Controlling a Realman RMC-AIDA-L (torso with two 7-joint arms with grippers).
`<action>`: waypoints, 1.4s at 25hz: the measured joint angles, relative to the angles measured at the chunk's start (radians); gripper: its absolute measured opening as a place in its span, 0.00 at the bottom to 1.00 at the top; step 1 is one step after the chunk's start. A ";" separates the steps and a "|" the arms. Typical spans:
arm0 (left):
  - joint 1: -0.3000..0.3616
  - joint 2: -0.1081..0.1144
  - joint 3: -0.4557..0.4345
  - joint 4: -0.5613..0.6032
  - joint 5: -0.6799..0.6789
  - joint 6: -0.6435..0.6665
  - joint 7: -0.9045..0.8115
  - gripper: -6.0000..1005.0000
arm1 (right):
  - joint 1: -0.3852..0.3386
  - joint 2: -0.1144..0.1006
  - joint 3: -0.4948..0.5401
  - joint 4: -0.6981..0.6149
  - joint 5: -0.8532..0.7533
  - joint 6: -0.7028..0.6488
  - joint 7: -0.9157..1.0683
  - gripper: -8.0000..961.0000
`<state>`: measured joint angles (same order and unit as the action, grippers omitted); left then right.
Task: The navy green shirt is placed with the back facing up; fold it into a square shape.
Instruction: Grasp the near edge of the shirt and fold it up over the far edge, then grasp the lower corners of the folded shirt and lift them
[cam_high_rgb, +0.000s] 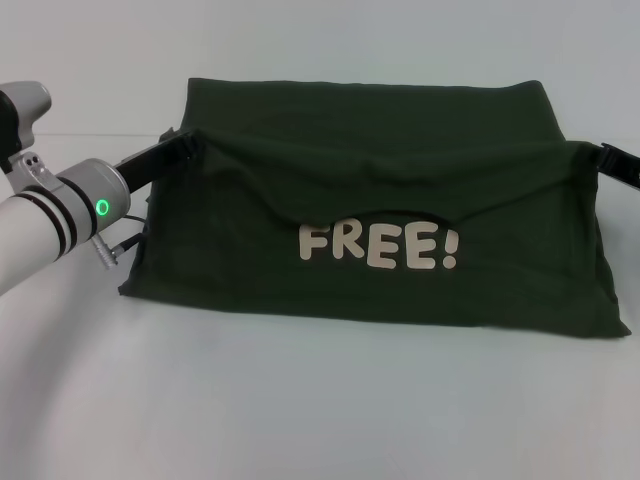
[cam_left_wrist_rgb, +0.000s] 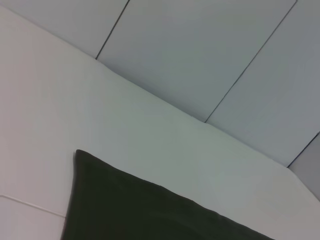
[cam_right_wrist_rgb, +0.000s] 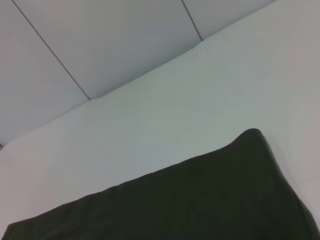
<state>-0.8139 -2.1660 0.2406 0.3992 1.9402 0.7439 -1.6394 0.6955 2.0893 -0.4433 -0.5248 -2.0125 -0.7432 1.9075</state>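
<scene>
Shirt: dark green shirt (cam_high_rgb: 370, 190) spread across the middle of the white table (cam_high_rgb: 320, 410), partly folded, a raised fold running from 9 to 3 o'clock
Lettering: pale "FREE!" (cam_high_rgb: 380, 246) facing up below the sagging fold edge, toward 6 o'clock
Left gripper: (cam_high_rgb: 185, 148) at 9 o'clock, clamped on the shirt's left fold corner, cloth lifted there
Right gripper: (cam_high_rgb: 612, 160) at 3 o'clock, clamped on the shirt's right fold corner
Wrist views: a shirt corner (cam_left_wrist_rgb: 150, 210) (cam_right_wrist_rgb: 200, 200) against the table and panelled wall (cam_left_wrist_rgb: 210, 45)
</scene>
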 joint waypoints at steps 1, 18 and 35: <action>0.000 0.000 0.000 -0.001 -0.002 -0.004 0.003 0.07 | 0.001 0.000 0.000 0.002 0.000 0.005 -0.006 0.08; 0.029 0.000 -0.001 -0.052 -0.139 -0.061 0.109 0.34 | -0.031 0.000 0.002 0.035 0.131 0.007 -0.093 0.50; 0.213 0.081 0.069 0.304 0.352 0.627 -0.537 0.79 | -0.193 -0.058 -0.073 0.037 0.193 -0.377 -0.088 0.92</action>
<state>-0.6009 -2.0854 0.3093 0.7028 2.2924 1.3713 -2.1763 0.5027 2.0317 -0.5166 -0.4882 -1.8195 -1.1198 1.8196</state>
